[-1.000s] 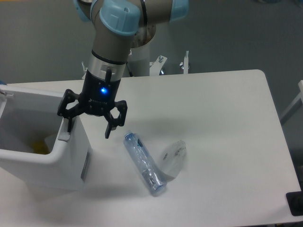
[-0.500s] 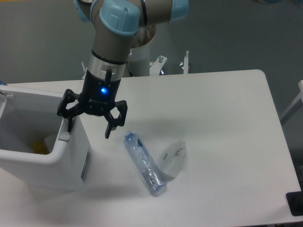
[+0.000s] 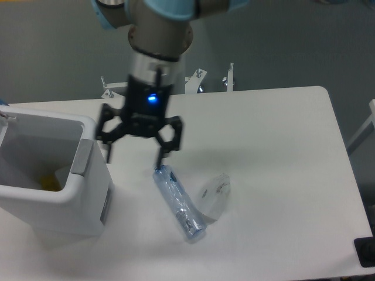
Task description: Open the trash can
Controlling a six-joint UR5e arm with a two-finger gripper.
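White tabletop (image 3: pixel 275 175) fills most of the view, with a grey floor behind it and a dark object at the lower right corner. On the left side of the table stands the trash can (image 3: pixel 58 202), a big white boxy bin cut off by the left edge; its top is open, so the inside wall and something yellow at the bottom show. A grey tab (image 3: pixel 81 158) sits on its right rim. The gripper (image 3: pixel 133 153) hangs from the arm just to the right of the bin, fingers pointing down and spread wide apart, holding nothing. The finger on the left of the view is close beside the bin's right rim near the grey tab; whether it touches cannot be told. A blue light glows on the gripper body. Below the other finger lies a clear plastic bottle (image 3: pixel 179 203) on its side, slanting toward the lower right, with a crumpled clear wrapper (image 3: pixel 215 192) just beside it
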